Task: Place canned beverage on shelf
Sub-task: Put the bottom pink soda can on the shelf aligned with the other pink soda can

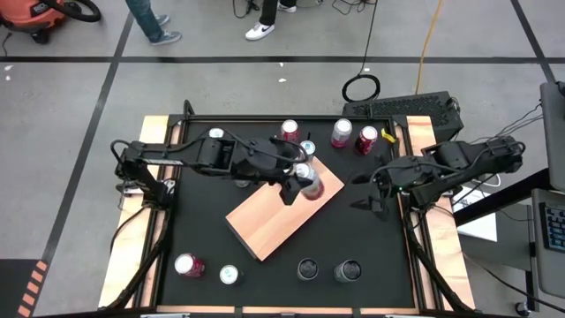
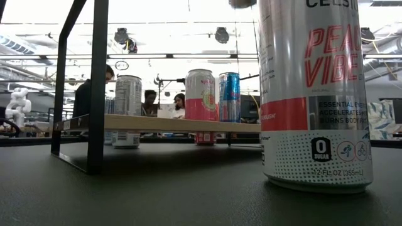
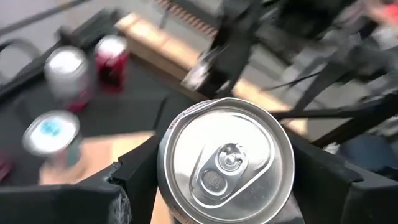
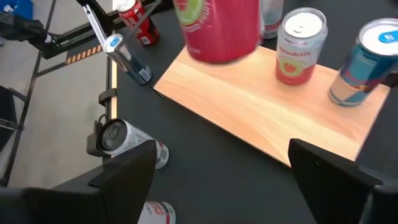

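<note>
The shelf [image 1: 274, 221] is a light wooden board that lies slantwise mid-table on a black frame [image 2: 97, 88]. My left gripper [image 1: 298, 181] reaches in from the left and is shut on a pink canned beverage [image 1: 309, 185] with a silver top [image 3: 227, 158], over the shelf's far right end. The same can shows in the right wrist view [image 4: 221, 28]. A white-and-red can [image 4: 301, 46] and a blue can [image 4: 367, 62] stand on the shelf's far edge. My right gripper [image 1: 369, 192] hangs open beyond the shelf's right end, nothing between its fingers [image 4: 134, 168]. My left gripper pinches the pink can by its side wall just below the rim [image 3: 163, 180], one finger [image 3: 134, 180] on either side. The fingers come slanting down from the table's left. The can looks tipped, its top toward my left arm. Whether its bottom touches the shelf, I cannot tell.
Several cans stand on the black tabletop: some along the far edge [image 1: 342, 132] [image 1: 367, 139] [image 1: 216, 135], others near the front edge [image 1: 188, 265] [image 1: 347, 270]. A tall white can [image 2: 314, 94] fills the low view's foreground. People sit and stand beyond the table.
</note>
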Controlling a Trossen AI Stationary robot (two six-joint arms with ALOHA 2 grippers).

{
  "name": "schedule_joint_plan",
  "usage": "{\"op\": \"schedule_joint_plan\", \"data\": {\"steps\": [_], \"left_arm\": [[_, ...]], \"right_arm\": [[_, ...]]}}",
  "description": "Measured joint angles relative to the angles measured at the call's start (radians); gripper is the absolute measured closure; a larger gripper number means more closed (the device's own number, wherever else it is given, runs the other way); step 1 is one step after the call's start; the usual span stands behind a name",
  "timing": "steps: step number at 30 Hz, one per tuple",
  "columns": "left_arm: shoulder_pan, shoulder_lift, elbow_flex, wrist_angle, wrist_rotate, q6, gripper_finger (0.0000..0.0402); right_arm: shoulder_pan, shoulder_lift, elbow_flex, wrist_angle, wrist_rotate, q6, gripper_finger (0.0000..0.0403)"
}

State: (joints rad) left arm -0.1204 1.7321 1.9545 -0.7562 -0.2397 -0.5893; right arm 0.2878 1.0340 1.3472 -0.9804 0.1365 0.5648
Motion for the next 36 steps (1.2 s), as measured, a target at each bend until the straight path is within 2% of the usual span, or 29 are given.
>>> {"op": "schedule_joint_plan", "data": {"steps": [3, 7, 16, 20, 24, 29, 36], "left_arm": [[0.000, 0.001, 0.000, -0.093, -0.036, -0.056, 0.0120], [0.000, 0.014, 0.000, -0.139, -0.073, -0.084, 0.0120], [0.000, 0.119, 0.000, -0.118, -0.108, -0.038, 0.0120], [0.000, 0.168, 0.000, -0.117, -0.115, -0.085, 0.0121], [-0.006, 0.203, 0.000, -0.114, -0.178, -0.124, 0.0121], [-0.006, 0.227, -0.001, -0.112, -0.212, -0.129, 0.0121], [0.015, 0.232, -0.037, -0.108, -0.203, -0.110, 0.0121]], "right_arm": [[0.000, -0.013, 0.000, -0.013, 0.001, 0.000, 0.0060], [0.000, -0.020, 0.000, -0.030, 0.026, -0.002, 0.0060], [0.000, -0.020, -0.001, -0.063, 0.050, -0.016, 0.0060], [0.001, -0.031, -0.001, -0.072, 0.047, -0.008, 0.0060], [0.001, -0.035, -0.001, -0.073, 0.046, -0.025, 0.0060], [0.001, -0.036, -0.001, -0.074, 0.046, -0.030, 0.0060], [0.002, -0.036, -0.001, -0.097, 0.046, -0.035, 0.0060]]}}
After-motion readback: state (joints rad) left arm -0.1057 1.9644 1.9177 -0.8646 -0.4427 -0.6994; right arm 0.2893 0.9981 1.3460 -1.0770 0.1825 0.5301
